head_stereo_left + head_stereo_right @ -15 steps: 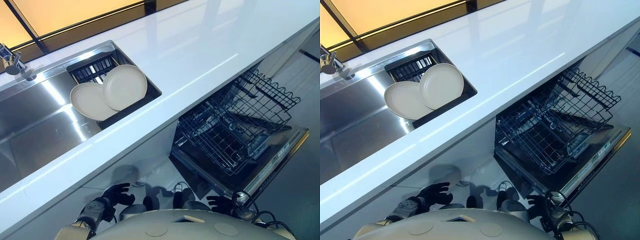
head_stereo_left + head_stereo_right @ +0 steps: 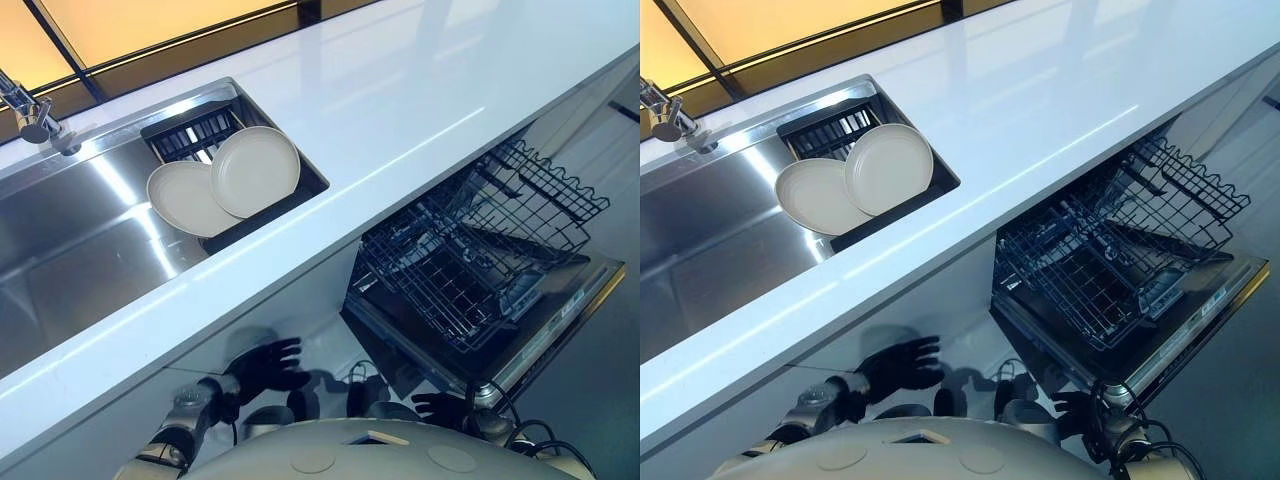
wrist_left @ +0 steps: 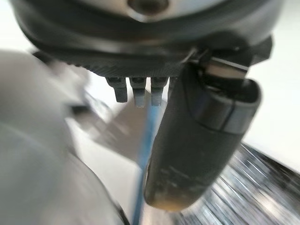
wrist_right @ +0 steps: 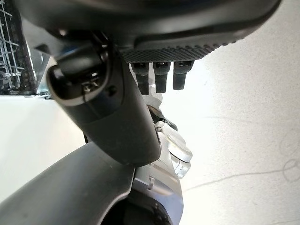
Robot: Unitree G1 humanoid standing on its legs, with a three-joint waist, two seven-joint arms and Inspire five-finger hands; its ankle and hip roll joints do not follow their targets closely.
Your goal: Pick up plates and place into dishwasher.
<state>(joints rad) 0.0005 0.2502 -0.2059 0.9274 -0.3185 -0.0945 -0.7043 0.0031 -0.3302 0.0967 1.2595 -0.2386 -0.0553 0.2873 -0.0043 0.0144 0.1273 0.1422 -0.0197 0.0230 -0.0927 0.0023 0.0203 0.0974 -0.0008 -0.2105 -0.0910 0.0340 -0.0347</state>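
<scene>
A long white countertop (image 2: 400, 90) runs across the kitchen. A steel sink (image 2: 80, 270) is sunk into it at the robot's left, and the dishwasher (image 2: 560, 310) stands open beneath it at the right, door down, its wire rack (image 2: 470, 250) pulled out and bare. In the sink's far corner a dark drainer tray (image 2: 190, 132) carries the two cream plates, the upper plate (image 2: 255, 172) overlapping the lower plate (image 2: 185, 200), neither lifted. Below the countertop's front edge the left hand (image 2: 262, 365) hangs with its fingers spread wide, holding nothing. The right hand (image 2: 438, 408), low by the dishwasher door, shows relaxed fingers and is likewise empty. A tap (image 2: 35, 115) stands at the sink's far-left rim.

The step in hand appears to be the first reach, with the whole task ahead. Done well, the left hand would rise clear of the countertop's edge before going forward. It would take the upper plate first, since that one rests on its neighbour, closing thumb and fingers over the rim nearest the robot and lifting it free without dragging the lower plate. The carry to the rack then likely wants the plate turned on edge to drop between the wires.
</scene>
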